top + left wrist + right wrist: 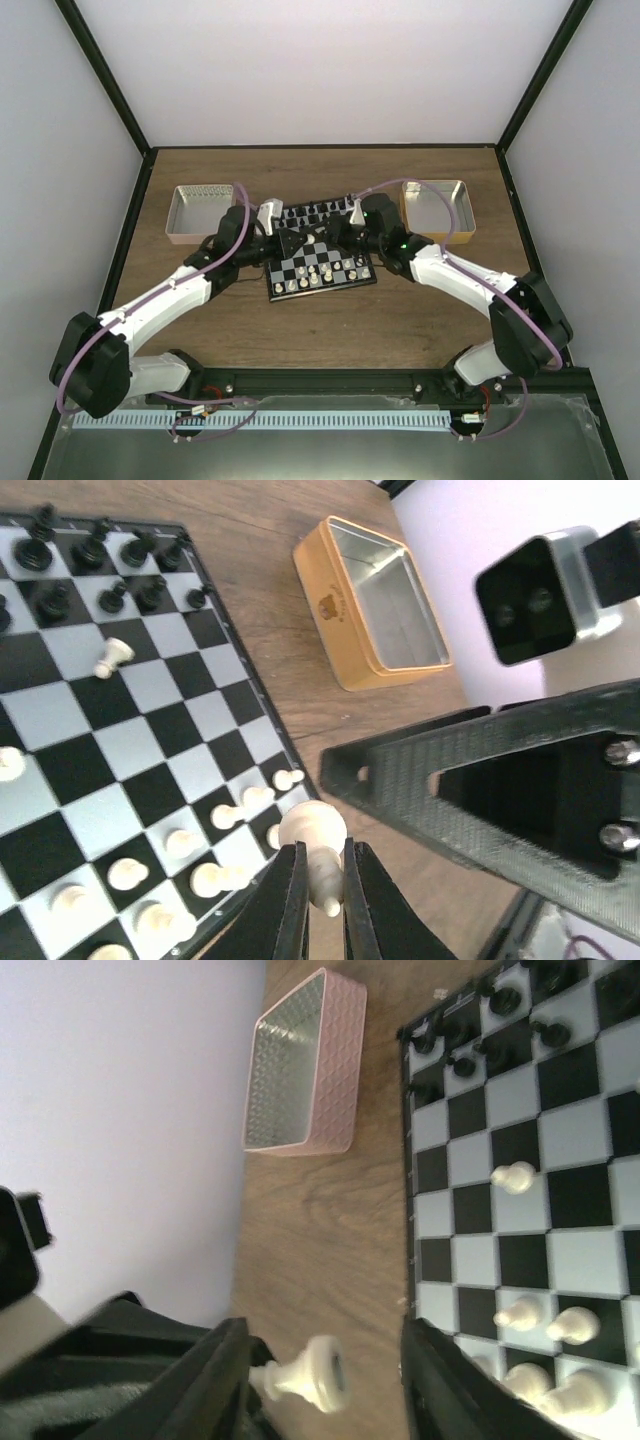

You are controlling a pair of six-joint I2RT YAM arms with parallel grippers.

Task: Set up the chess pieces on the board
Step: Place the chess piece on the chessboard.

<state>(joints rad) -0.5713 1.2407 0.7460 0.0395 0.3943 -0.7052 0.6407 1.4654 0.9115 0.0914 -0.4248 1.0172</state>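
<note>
The board [290, 268] sits in the middle of the table [330, 330]. The left tray [205, 212] lies by its far left corner, and the right tray [440, 205] by its far right corner. The chess pieces [316, 277] stand on its near rows, and the other pieces [318, 212] on its far rows.

The setting is a robotics lab test cell. Plain white panels [320, 70] close in the back and both sides, held by black frame struts [105, 92] that meet at the far corners. Inside stands one wooden table [330, 325]. At its six o'clock edge a dark rail [330, 380] carries two white-and-black machines, the left arm [165, 298] and the right arm [465, 282], both trailing purple cables [60, 380]. A slotted cable duct [270, 418] runs just below the rail. The board [320, 272] lies centred, with a silver tray [205, 213] at its ten o'clock and a gold tin [435, 208] at its two o'clock. The left wrist view catches a twin-lens camera [535, 595] in a silver housing.
</note>
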